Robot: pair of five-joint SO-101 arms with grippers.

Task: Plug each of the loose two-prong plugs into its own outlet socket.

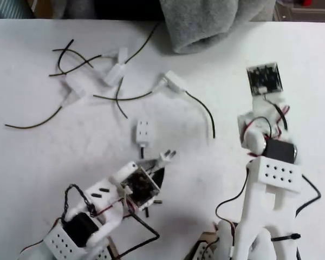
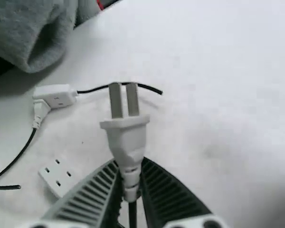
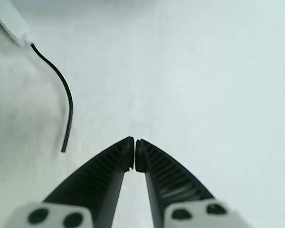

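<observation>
Bright, even light washes out the white table (image 1: 32, 162), leaving only faint soft shadows.

- A white table (image 1: 38, 162) carries everything, and its surface is plain.
- A grey cloth (image 1: 206, 24) lies bunched at the table's far edge, with a thick fold spilling onto the tabletop.
- Beyond the far edge, a blue-grey striped thing (image 1: 8, 7) sits behind one corner and a small red thing (image 1: 306, 2) behind the other. Neither can be made out.
</observation>
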